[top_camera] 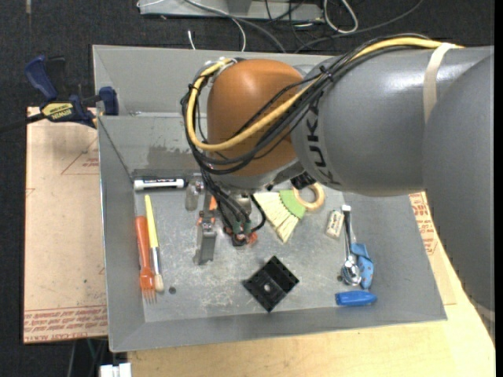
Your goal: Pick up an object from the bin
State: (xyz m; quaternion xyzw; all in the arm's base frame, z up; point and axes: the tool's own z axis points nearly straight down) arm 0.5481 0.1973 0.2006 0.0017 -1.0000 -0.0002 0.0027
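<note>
Pincer hangs over the middle of the bin, between a black square block and a white marker; we cannot tell how wide it stands.

**A robotics laboratory work cell**

We read this as a test rig. A large grey industrial arm, with bundled cables across its orange wrist cover, hangs over a grey metal bin. The bin holds unrelated oddments: a marker, a black square block and a blue-handled tool. Loose cables trail over the dark floor.
</note>
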